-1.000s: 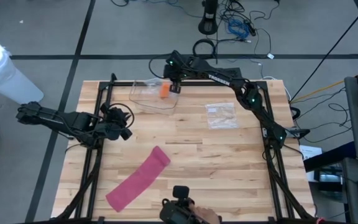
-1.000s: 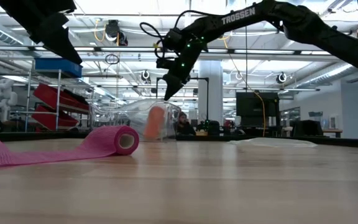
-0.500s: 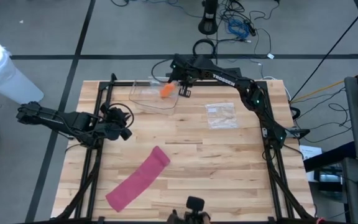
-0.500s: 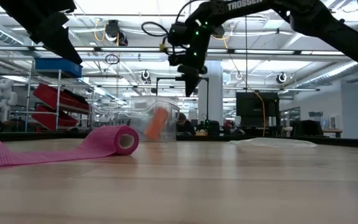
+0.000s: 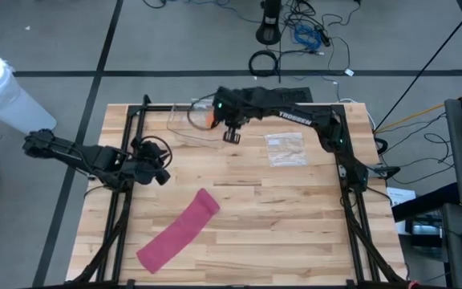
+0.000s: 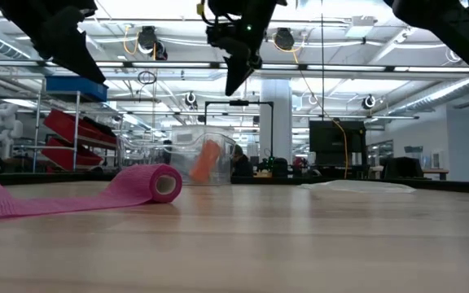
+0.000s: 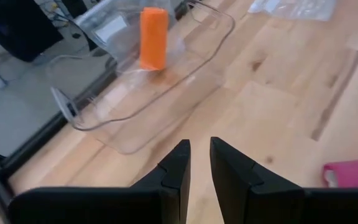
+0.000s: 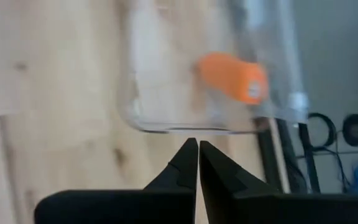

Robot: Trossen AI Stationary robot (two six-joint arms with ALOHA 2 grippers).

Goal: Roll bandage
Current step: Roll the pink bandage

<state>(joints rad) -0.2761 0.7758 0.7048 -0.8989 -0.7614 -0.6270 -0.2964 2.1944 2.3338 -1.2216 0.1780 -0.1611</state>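
Observation:
A pink bandage (image 5: 179, 233) lies on the wooden table, partly rolled. Its rolled end (image 6: 157, 183) rests on the table and its flat tail (image 6: 23, 199) runs toward the near left corner. The rolled end also shows in the left wrist view (image 7: 353, 173). My left gripper (image 5: 164, 166) waits over the table's left side, its fingers (image 7: 178, 163) a narrow gap apart and empty. My right gripper (image 5: 231, 135) is shut and empty. It hangs high (image 6: 234, 77) at the right end of a clear container (image 5: 192, 124).
An orange roll (image 5: 209, 118) lies inside the clear container (image 8: 166, 127) at the far edge, and also shows in the left wrist view (image 7: 153, 37). A clear plastic bag (image 5: 285, 148) lies flat at the far right. Bare wood stretches between the bandage and the container.
My right gripper has risen from just above the orange roll in the container and come a little toward the table's near edge. The orange roll stays in the container. A dark object and a hand at the near edge have gone out of view.

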